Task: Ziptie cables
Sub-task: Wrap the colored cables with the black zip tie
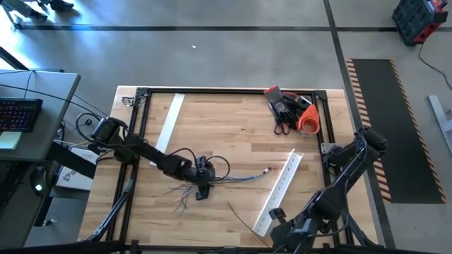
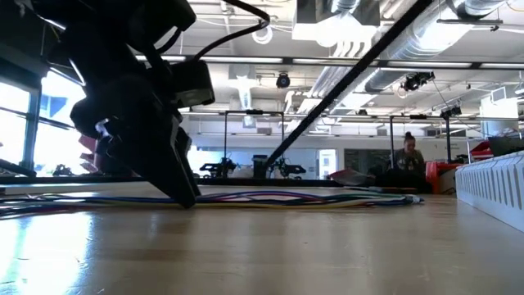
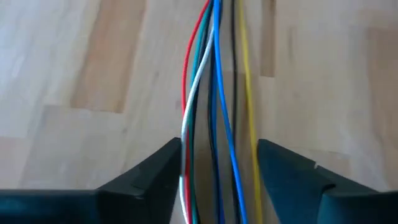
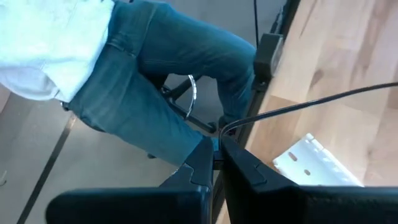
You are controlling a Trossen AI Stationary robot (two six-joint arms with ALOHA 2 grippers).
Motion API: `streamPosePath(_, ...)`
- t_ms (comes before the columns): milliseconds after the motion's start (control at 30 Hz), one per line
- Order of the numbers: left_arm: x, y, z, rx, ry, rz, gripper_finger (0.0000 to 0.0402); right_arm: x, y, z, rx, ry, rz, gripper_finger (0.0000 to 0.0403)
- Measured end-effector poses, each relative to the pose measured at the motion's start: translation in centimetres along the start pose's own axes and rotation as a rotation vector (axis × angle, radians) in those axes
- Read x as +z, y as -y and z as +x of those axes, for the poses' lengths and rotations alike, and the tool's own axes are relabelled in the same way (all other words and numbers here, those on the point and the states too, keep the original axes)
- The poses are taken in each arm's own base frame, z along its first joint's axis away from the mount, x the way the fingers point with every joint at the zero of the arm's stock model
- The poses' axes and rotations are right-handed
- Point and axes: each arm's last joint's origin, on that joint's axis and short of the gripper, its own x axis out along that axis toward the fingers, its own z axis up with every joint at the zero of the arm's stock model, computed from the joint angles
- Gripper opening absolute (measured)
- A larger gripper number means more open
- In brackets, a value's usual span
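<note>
Wooden table. Cables: loose bundle at table centre, long axis running left to right, far end pointing toward a white channel strip; strands red, white, green, blue, black, yellow. Left gripper: fingers apart, straddling the bundle. Right gripper: fingers pressed together on a thin black ziptie, at the table's near right edge.

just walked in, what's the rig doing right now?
The left gripper is down on the wooden table, its fingers straddling the bundle of thin coloured cables but still apart, so no grip yet. The right gripper holds a thin black ziptie at the table's near right edge, by a white plastic channel strip. No ziptie is visible on the bundle.
</note>
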Motion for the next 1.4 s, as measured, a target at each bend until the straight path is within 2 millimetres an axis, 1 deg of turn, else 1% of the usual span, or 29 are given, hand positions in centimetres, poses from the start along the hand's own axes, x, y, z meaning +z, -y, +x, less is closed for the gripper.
streamPosePath(100,-0.1,0.3,0.0,0.001,0.004,0.009,0.0156,-0.2,-0.3,0.0,-0.002,0.001,-0.005,0.0)
streamPosePath(467,0.2,0.5,0.0,0.005,0.05,-0.03,0.0051,-0.1,-0.2,0.0,-0.025,0.014,-0.002,0.0)
streamPosePath(567,0.6,0.4,-0.1,0.008,0.057,-0.071,0.0013,-0.1,-0.1,0.1,-0.039,0.02,-0.001,0.0)
streamPosePath(600,0.8,0.4,-0.1,0.003,0.059,-0.08,0.0008,-0.1,-0.1,0.2,-0.041,0.019,0.001,0.0)
streamPosePath(800,2.6,1.0,-0.6,-0.001,0.048,-0.073,0.0002,0.3,1.2,1.1,-0.028,-0.025,0.03,0.0)
streamPosePath(1033,4.9,1.9,-1.5,-0.009,0.079,-0.063,0.0,0.7,3.6,2.4,-0.039,-0.095,0.06,0.0)
streamPosePath(1233,5.9,2.6,-2.2,-0.011,0.082,-0.048,0.0,1.2,5.7,2.2,-0.086,-0.12,0.092,0.0)
streamPosePath(1333,6.1,2.7,-2.3,-0.014,0.088,-0.041,0.0,1.4,6.9,2.2,-0.103,-0.119,0.086,0.0)
streamPosePath(1400,6.1,2.8,-2.3,-0.015,0.09,-0.039,0.0,1.2,7.7,2.4,-0.117,-0.128,0.099,0.0)
